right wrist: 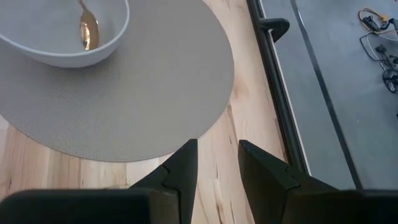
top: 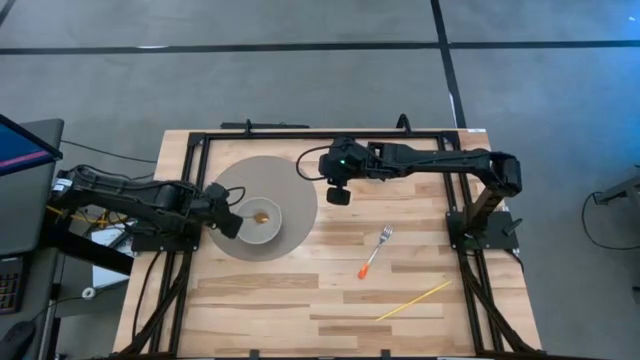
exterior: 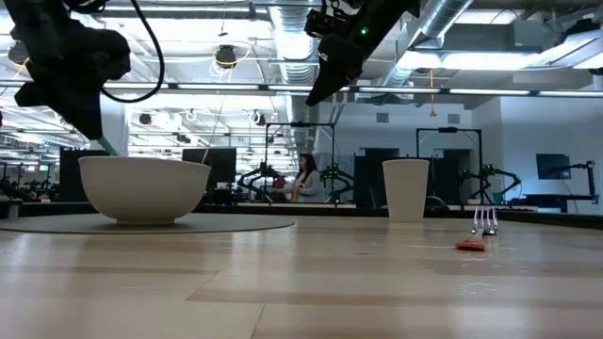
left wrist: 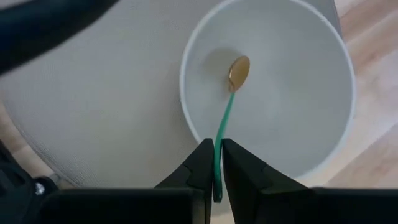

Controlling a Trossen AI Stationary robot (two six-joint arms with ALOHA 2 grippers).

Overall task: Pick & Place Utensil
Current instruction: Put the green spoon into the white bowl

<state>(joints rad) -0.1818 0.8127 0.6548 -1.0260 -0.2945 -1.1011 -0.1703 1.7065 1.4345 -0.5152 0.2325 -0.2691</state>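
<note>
We see the spoon (left wrist: 227, 102) with its head down inside the bowl (left wrist: 311, 124), its green handle pinched in the left pincer (left wrist: 217, 163) at the bowl's 9 o'clock rim, likely for release. The right pincer (right wrist: 217, 155) hovers spread over the mat (right wrist: 124, 106) edge at 2 o'clock, waiting; the fork (top: 375, 251) lies on the desk (top: 300, 300) at 4 o'clock.

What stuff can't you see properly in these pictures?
- Spoon in the low view: hidden inside the bowl, behind its wall.
- Fork in the low view: seen nearly end-on, so its length is hard to see.
- Cup in the high view: hidden under the right tool.
</note>
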